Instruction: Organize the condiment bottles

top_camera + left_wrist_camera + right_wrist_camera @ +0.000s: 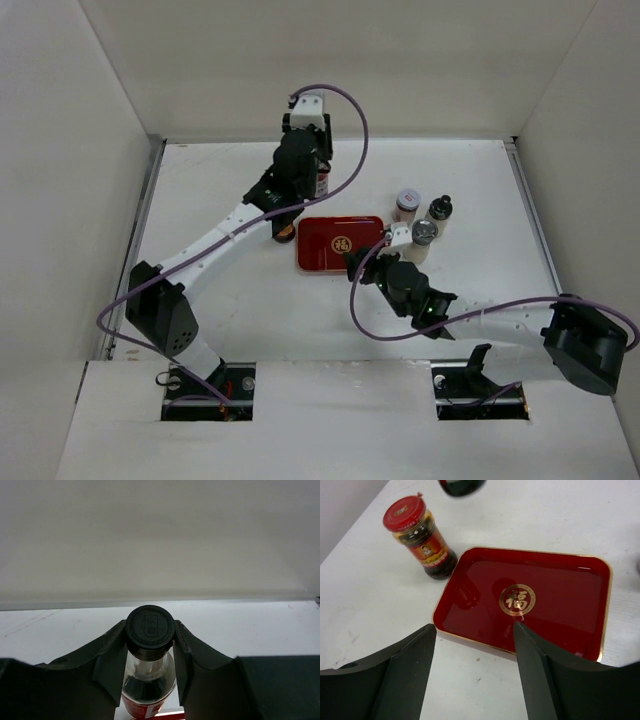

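Black-capped bottle (pixel 150 627) sits pinched in the left gripper (pixel 150 636), frame centre. Right gripper (pixel 474 630) hangs spread at the edge of the red tray (pixel 560 607).

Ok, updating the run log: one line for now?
left gripper: shut on black-capped bottle | right gripper: open, facing red tray

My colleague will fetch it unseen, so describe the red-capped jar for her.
Find the flat red rectangular tray with a gold emblem mid-table. Beside its short edge on the side of the left arm stands a glass jar of dark sauce. Only it has a red cap, above a red-and-yellow label.
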You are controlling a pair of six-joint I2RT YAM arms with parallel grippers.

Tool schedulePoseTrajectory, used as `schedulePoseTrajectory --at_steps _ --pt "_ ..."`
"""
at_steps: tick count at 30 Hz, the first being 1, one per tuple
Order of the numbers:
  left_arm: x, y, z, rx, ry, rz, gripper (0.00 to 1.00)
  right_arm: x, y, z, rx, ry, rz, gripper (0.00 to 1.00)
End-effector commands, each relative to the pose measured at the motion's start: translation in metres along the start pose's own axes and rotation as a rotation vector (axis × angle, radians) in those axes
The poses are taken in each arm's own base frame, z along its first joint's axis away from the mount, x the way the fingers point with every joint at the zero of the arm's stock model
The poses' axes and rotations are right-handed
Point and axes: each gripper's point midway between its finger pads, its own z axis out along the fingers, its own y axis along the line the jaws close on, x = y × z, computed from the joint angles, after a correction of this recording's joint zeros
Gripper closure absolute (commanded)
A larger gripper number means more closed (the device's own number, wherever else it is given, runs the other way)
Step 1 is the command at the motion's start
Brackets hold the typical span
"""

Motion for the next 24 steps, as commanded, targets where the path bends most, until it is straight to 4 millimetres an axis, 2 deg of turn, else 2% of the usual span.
schedulePoseTrajectory --at_steps 1,4,6,7,11,17,21,24 --pt "-0.057 -0.028 -0.005 0.062 -0.174 -0.115 0.91 -0.033 -0.014 -0.006 0.053 -0.116 0.092 0.38" --pt "-0.038 -0.043 -0.003 0.076 -0.152 -0.112 0.91 -0.05 -0.036 -0.014 0.105 -0.174 0.135 0.61" --pt "-0.025 -0.051 -0.004 0.09 -0.133 -0.107 0.91 -0.056 -0.05 -0.018 0.14 -0.199 0.167 0.72" --pt "-0.02 -0.053 -0.005 0.093 -0.126 -0.106 0.91 -0.059 -0.056 -0.021 0.152 -0.211 0.186 0.74" --pt "0.008 -0.061 -0.009 0.101 -0.086 -0.101 0.91 -0.068 -0.074 -0.029 0.184 -0.249 0.246 0.73" --pt "0.044 -0.052 -0.016 0.089 -0.036 -0.117 0.91 -0.06 -0.075 -0.022 0.185 -0.224 0.254 0.68" --pt "0.053 -0.043 -0.025 0.079 -0.028 -0.144 0.91 -0.058 -0.072 -0.02 0.177 -0.213 0.248 0.66" --pt "0.051 -0.038 -0.031 0.08 -0.031 -0.156 0.91 -0.056 -0.074 -0.019 0.182 -0.209 0.249 0.66"
